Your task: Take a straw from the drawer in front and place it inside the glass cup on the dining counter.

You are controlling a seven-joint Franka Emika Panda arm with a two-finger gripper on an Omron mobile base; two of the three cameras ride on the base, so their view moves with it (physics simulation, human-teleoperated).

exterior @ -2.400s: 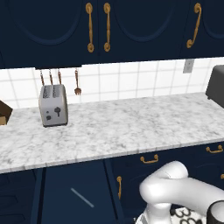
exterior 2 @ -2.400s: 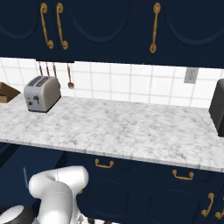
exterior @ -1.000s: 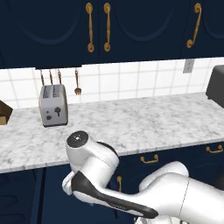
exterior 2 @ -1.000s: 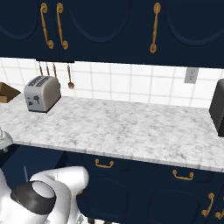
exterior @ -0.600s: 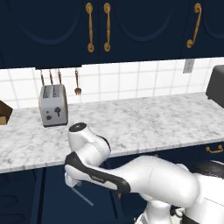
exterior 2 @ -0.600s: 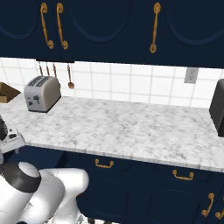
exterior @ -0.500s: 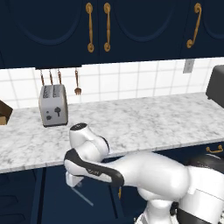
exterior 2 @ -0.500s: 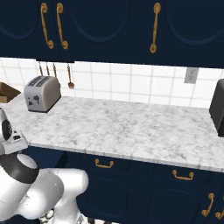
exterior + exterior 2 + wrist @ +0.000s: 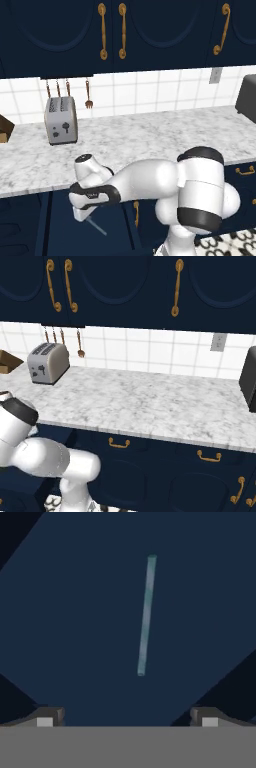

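Hovering with its jaws spread wide, the gripper looks down into the open drawer, where the straw lies on the floor toward 12 o'clock, untouched, so the next move calls for descending and straddling it.

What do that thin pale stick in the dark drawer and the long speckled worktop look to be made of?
The thin pale straw looks like matte plastic, possibly paper: a smooth, even tube with an open end. The grey-white worktop looks like polished marble, going by its veining.
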